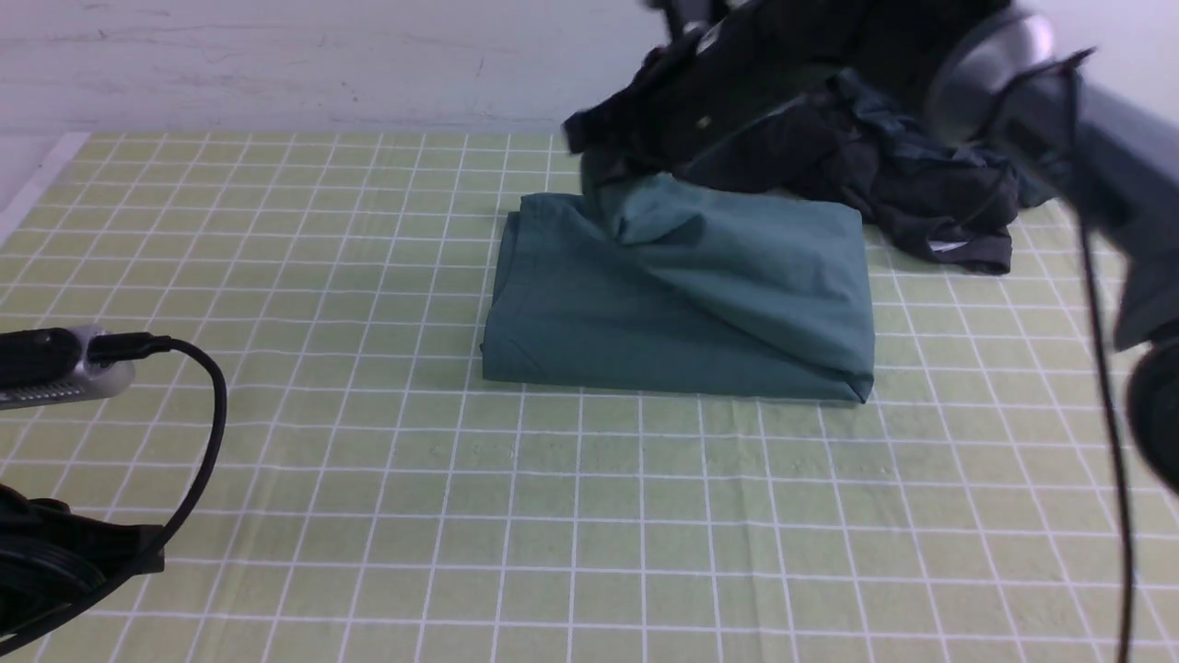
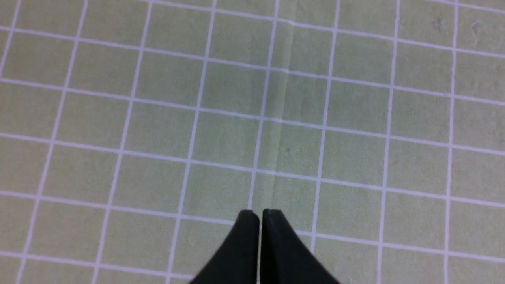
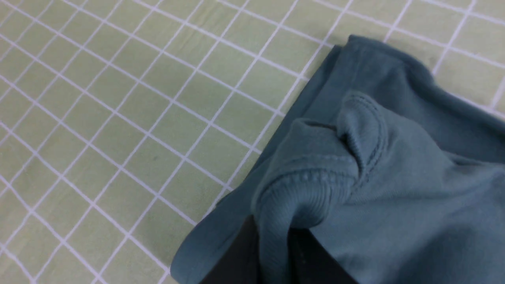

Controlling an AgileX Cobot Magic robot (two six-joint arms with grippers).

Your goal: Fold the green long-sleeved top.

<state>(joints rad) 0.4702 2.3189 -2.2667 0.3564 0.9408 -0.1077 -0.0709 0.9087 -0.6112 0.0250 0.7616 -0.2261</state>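
The green long-sleeved top (image 1: 682,295) lies folded into a thick rectangle in the middle of the gridded mat. Its far left corner rises into a peak under the right arm (image 1: 1059,120). In the right wrist view my right gripper (image 3: 272,236) is shut on a ribbed band of the top (image 3: 394,177), with the bunched fabric squeezed between the two black fingers. My left gripper (image 2: 259,215) is shut with nothing in it, hanging over bare mat well to the left of the top.
A heap of dark charcoal clothes (image 1: 829,138) lies at the back right, touching the top's far edge. The pale green gridded mat (image 1: 368,479) covers the table. The left arm's wrist and black cable (image 1: 55,368) sit at the near left.
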